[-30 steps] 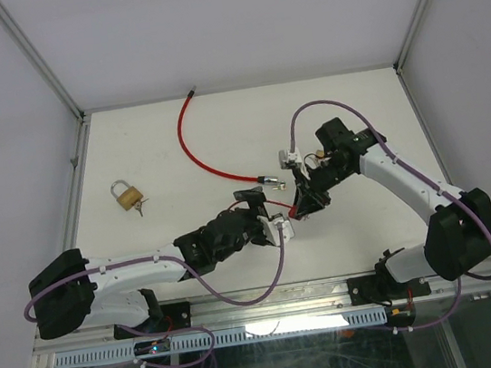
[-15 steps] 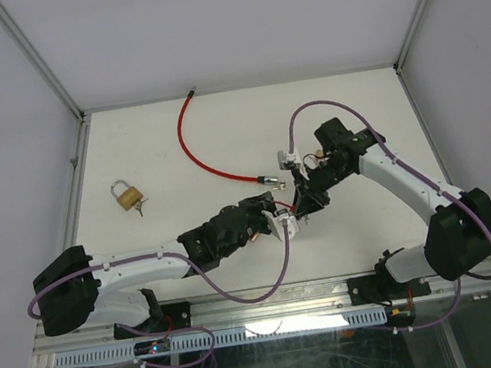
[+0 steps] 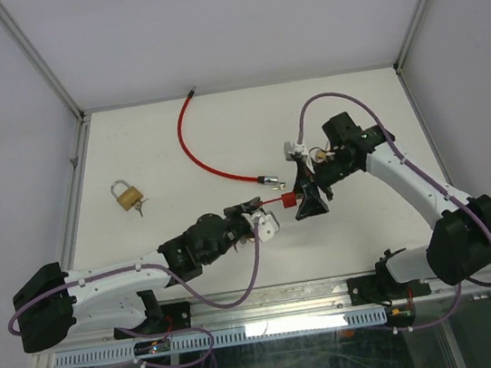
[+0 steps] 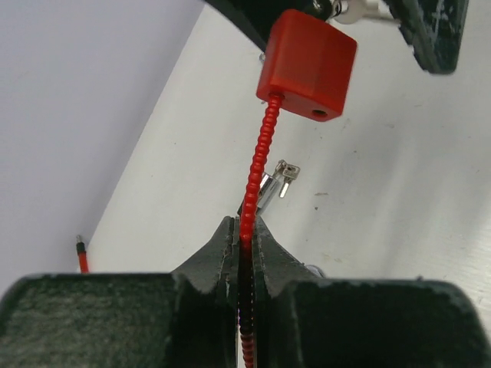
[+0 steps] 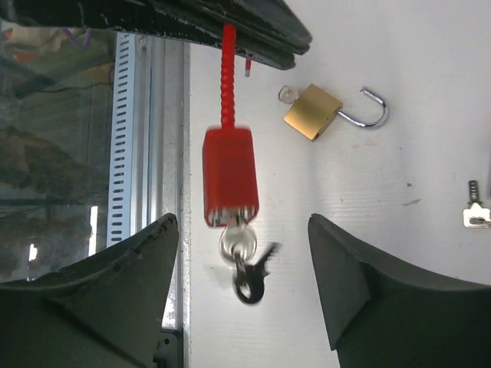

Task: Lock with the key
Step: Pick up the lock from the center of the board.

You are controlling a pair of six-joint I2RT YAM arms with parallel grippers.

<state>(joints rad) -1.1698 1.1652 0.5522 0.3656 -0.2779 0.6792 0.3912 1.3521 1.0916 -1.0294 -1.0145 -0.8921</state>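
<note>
— Red cable [image 4: 257,165] is pinched in the left gripper [image 4: 244,230], yes?
— Yes, its fingers are closed tight on the cable, near the red lock block [image 4: 307,65].
— And the right gripper [image 5: 239,226]?
— Open wide. The block hangs between its fingers and touches neither (the keys [image 5: 247,272] at the block's end look blurred).
— The brass padlock [image 3: 125,194]?
— It lies on the table [image 3: 337,116], far left, shackle open, well apart.

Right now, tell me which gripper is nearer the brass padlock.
Left. The left gripper, shut on the red cable, sits to the right of the brass padlock and slightly nearer the arm bases. The right gripper, open, is farther right still, beyond the left one.
</note>
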